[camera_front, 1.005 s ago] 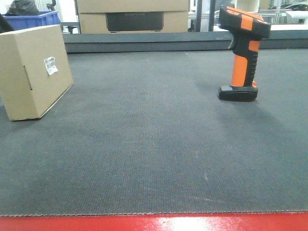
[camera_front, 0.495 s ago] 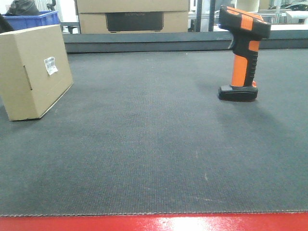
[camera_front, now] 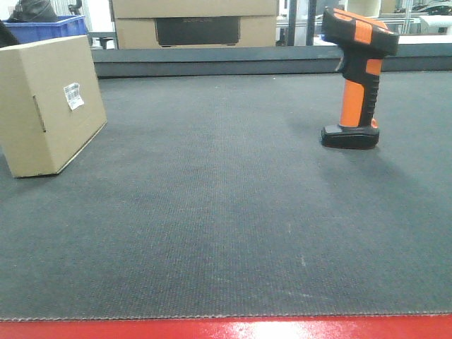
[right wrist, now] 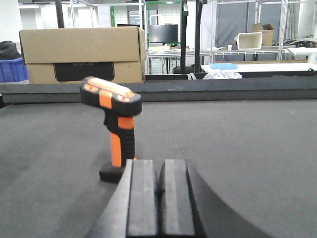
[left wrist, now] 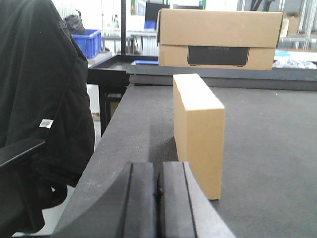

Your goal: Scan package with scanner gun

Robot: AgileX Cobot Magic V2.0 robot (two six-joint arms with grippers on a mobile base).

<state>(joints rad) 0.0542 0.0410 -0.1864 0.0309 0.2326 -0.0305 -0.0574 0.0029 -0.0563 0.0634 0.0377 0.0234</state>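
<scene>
Cardboard box sits at 10 o'clock on dark mat, scanner upright at 2 o'clock, well apart. Left gripper and right gripper both clenched, grasping nothing.

Front view, against 1.0 s and 0.5 s ago: the red strip under the mat shows thinner, and the mat's near edge sits slightly lower in frame. The box has crept a hair left and the scanner a hair right in frame. A pale speck on the mat shifted slightly down-right likewise.
</scene>
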